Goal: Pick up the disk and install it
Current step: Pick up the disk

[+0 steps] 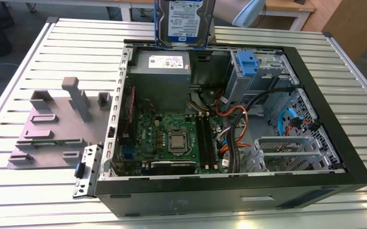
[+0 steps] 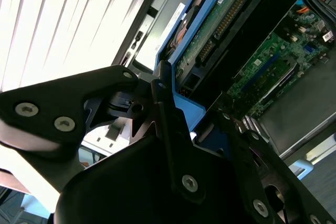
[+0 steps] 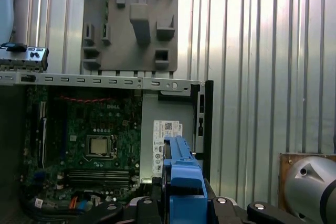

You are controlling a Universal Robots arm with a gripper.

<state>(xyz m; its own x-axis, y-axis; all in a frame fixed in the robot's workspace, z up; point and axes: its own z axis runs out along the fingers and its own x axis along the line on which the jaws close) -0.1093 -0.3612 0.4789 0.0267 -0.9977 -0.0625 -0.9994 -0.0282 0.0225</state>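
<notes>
Starting at 9 o'clock in the exterior view, a grey fixture block [image 1: 59, 124] lies on the slatted metal table [image 1: 17, 191], just beside the open computer case [image 1: 234, 193]. Inside the case, the grey power supply [image 1: 161, 71] sits toward 11 o'clock with the green motherboard [image 1: 170, 138] below it near the centre. At 12 o'clock the disk [image 1: 184, 21] stands upright, label facing the camera, its blue carrier frame meeting the case's far rim; whether it touches the rim cannot be told. Toward 1 o'clock a blue clip [image 1: 247, 64] sits in the drive bay, and orange and black cables [image 1: 234, 119] run down from it toward 4 o'clock. In both wrist views the gripper [image 2: 173, 114] [image 3: 184, 205] has its black fingers [image 2: 79, 103] clamped on the carrier frame of the disk [image 2: 231, 19] [image 3: 182, 177], held over the case interior.
</notes>
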